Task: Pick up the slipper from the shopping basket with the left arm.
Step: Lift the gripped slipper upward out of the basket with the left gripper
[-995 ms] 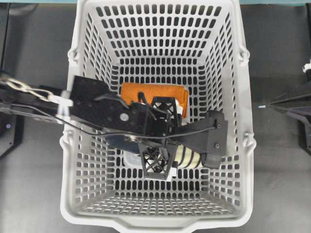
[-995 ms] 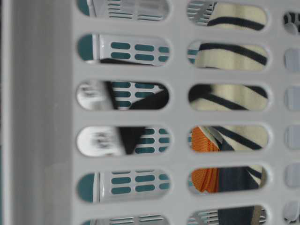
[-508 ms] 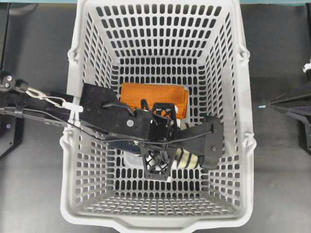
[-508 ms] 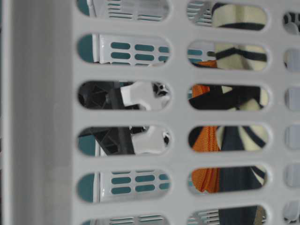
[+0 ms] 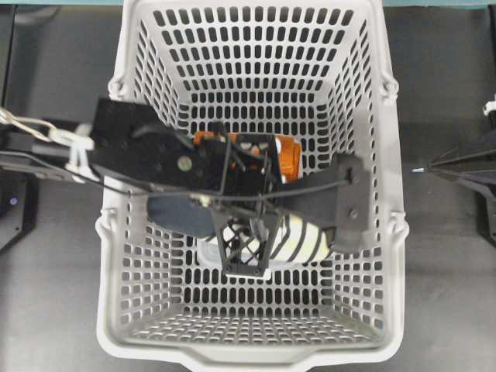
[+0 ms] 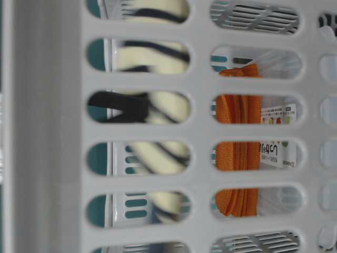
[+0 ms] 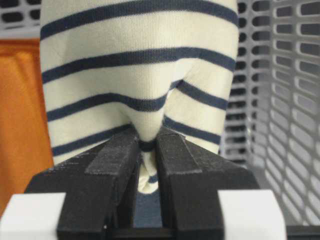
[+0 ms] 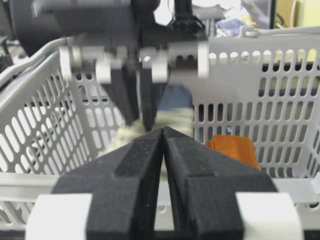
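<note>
Where writing could be looked for, I logged one item only: a white printed label [image 6: 278,132] beside the folded orange cloth [image 6: 238,142], seen through the basket wall in the table-level view; it carried small dark characters and coloured marks, too small for me to read. No brand showed on any other thing.

Item, shopping basket [image 5: 387,139]: light grey, perforated with oblong holes, standing on the dark table [image 5: 54,310].

Item, slipper [image 7: 140,80]: cream with dark navy stripes. In the wrist view a fold of its fabric was pinched between the two black fingers [image 7: 112,165] of the left hand [image 7: 145,145], which stood narrow with only the cloth between them. In the overhead view the slipper [image 5: 298,240] hung inside the basket, beneath the left arm's lattice frame; whether it touched the floor I could not tell. Its dark navy part [image 5: 182,215] showed at the left, under the arm housing.

Item, left arm [image 5: 147,155]: reached in over the basket's left rim, housing lying across the middle, hand [image 5: 263,217] pointing down into the basket.

Item, orange cloth [image 5: 285,155]: on the basket floor, just behind the slipper, partly hidden by the arm.

Item, right hand [image 8: 164,145]: outside the basket, level with its rim, fingers pressed together on nothing. In the overhead view its pointed tip [image 5: 422,169] lay just outside the basket's right wall.
</note>
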You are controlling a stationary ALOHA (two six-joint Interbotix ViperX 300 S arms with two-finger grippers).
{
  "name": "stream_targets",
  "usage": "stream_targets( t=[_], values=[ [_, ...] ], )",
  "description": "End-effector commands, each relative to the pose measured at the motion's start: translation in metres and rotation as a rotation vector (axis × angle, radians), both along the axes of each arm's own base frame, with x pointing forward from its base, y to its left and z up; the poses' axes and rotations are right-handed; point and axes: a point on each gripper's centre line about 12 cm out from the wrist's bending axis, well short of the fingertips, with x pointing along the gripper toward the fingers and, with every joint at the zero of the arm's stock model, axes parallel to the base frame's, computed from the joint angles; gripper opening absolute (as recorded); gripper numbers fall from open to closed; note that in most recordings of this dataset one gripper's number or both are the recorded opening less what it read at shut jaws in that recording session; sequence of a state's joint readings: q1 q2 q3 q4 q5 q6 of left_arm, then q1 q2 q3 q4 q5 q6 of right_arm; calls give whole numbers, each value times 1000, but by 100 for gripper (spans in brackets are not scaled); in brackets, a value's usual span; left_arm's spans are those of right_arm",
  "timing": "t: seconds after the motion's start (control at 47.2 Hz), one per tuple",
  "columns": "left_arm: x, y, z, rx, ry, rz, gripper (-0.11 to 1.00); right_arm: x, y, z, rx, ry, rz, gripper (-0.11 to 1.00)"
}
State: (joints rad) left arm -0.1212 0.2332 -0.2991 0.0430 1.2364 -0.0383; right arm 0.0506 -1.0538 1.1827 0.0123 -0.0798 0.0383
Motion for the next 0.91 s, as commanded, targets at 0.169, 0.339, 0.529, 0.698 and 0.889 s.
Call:
stream_targets(
  t=[0.169,0.339,0.529,0.698,0.889],
  values=[
    [-2,3,94,-19,-142,19,9,1,0,5,4,-14,1,-1],
    [3,3,103,-16,-101,25,9,0,1,7,4,-20,3,-1],
    [5,2,100,-18,-61,40,9,0,1,7,7,-24,3,-1],
    [5,3,99,-36,-58,82,9,-3,0,10,11,-29,3,-1],
    [6,7,91,-39,-40,107,9,-6,0,11,10,-19,3,-1]
  ],
)
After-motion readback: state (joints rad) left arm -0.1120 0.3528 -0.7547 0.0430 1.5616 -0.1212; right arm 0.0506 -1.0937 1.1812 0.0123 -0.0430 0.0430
